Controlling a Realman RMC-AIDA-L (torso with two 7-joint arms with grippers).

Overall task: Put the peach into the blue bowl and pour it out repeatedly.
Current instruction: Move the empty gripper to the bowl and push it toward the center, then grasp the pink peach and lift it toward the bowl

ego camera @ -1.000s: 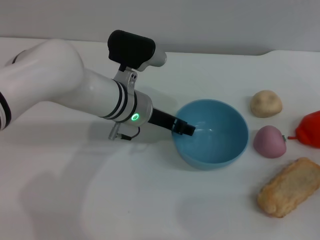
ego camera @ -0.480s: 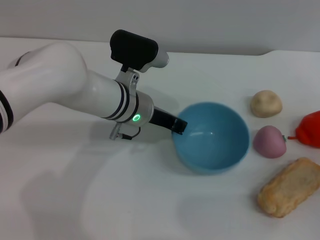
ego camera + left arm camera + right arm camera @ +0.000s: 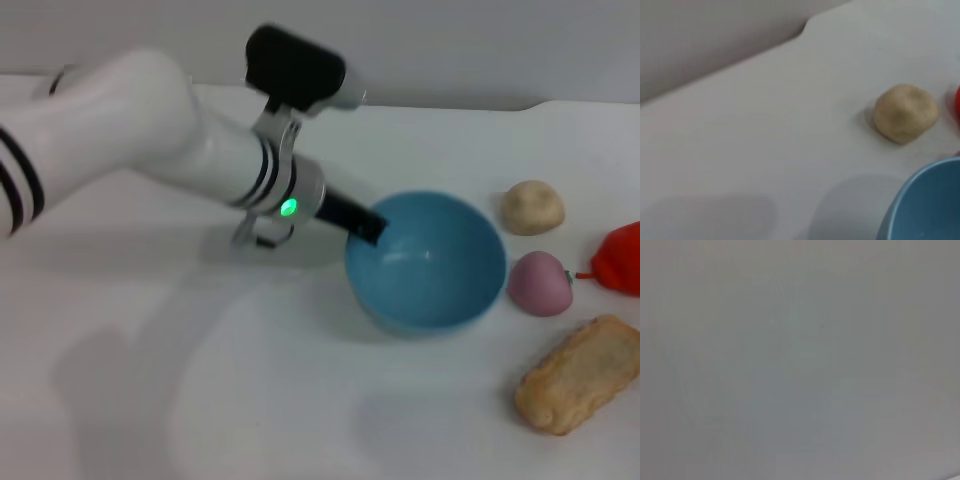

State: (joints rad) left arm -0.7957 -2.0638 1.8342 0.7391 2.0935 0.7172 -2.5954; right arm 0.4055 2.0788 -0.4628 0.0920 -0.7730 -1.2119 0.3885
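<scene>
The light-blue bowl point(image 3: 430, 265) is in the middle of the white table, empty, and its rim also shows in the left wrist view point(image 3: 925, 205). My left gripper point(image 3: 365, 228) is shut on the bowl's left rim, with the white arm reaching in from the left. The pink peach point(image 3: 540, 283) lies on the table just right of the bowl, apart from the gripper. No right gripper shows in the head view, and the right wrist view holds only a plain grey surface.
A beige lumpy ball point(image 3: 532, 207) point(image 3: 906, 113) sits behind the peach. A red item point(image 3: 620, 258) lies at the right edge. A tan bread-like block point(image 3: 580, 373) lies in front of the peach. The table's back edge runs behind the arm.
My left arm has risen and shifted to the right, carrying the bowl by its rim. The bowl has moved slightly right and sits higher. The peach has stayed put.
</scene>
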